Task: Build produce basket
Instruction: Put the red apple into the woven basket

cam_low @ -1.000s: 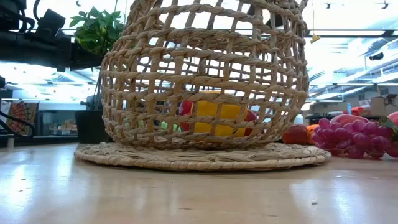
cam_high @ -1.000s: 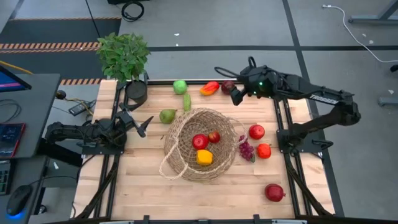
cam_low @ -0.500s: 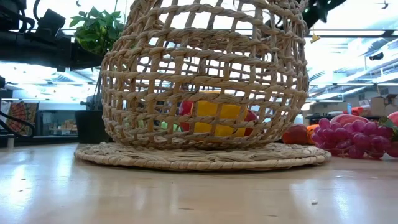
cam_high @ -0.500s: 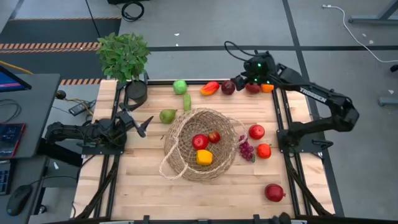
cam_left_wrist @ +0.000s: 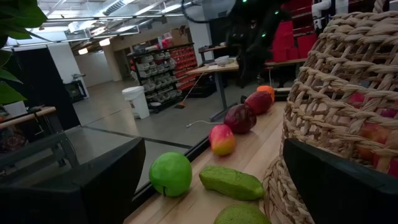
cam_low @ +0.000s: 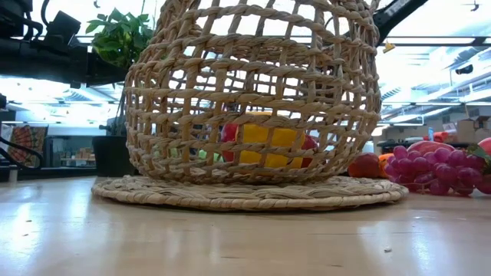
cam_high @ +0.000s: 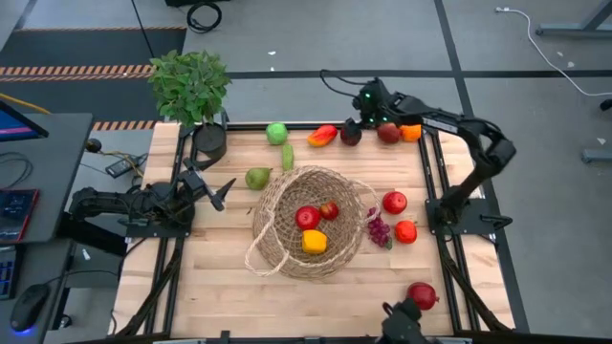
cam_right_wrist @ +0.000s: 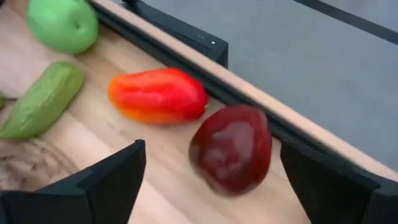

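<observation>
The wicker basket (cam_high: 308, 222) lies on the table's middle and holds a red apple (cam_high: 307, 217), a smaller red fruit (cam_high: 329, 209) and a yellow pepper (cam_high: 314, 241). My right gripper (cam_high: 355, 121) is open over the far edge, above a dark red fruit (cam_right_wrist: 231, 149). That fruit lies on the table beside a red-orange fruit (cam_right_wrist: 158, 94). The fingers stand on either side of the dark red fruit without touching it. My left gripper (cam_high: 216, 191) waits open at the table's left. A pear (cam_high: 256, 178) lies near it.
A green apple (cam_high: 276, 133) and a green vegetable (cam_high: 288, 157) lie at the far edge, with a red fruit (cam_high: 387, 134) and an orange one (cam_high: 410, 133). Grapes (cam_high: 379, 229), other red pieces (cam_high: 394, 202) and a pomegranate (cam_high: 422, 295) lie right. A potted plant (cam_high: 191, 86) stands far left.
My right gripper has drawn back toward the table's far edge and a little to the left. It has uncovered the red and orange fruits there and now hangs over the dark red fruit. A dark shape has come into view at the table's near edge.
</observation>
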Robot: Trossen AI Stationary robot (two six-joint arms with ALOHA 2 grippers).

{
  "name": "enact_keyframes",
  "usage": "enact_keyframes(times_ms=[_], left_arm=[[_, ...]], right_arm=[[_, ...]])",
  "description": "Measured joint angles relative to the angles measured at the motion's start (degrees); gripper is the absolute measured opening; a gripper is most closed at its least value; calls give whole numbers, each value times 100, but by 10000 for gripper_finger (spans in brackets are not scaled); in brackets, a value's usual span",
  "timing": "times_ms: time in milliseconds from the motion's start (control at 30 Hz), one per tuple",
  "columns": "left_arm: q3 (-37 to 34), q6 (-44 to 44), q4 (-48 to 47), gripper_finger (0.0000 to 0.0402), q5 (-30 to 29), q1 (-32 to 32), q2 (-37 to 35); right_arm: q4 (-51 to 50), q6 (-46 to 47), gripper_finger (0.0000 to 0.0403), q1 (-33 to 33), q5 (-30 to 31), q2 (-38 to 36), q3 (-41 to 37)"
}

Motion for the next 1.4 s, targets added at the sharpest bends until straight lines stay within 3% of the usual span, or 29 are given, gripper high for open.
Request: enact_keyframes(times_ms=[100,633,1100,1400], left_arm=[[0,0,0,388,-1,1,0],[0,0,0,388,-1,0,0],[0,0,0,388,0,0,0],[0,0,0,388,0,0,2]], right_arm=[[112,-116,397,-26,105,331,175],[98,81,398,1,387,1465,356],[-220,-204,394,9,267,1535,369],[-327,-439,365,31,123,1531,371]])
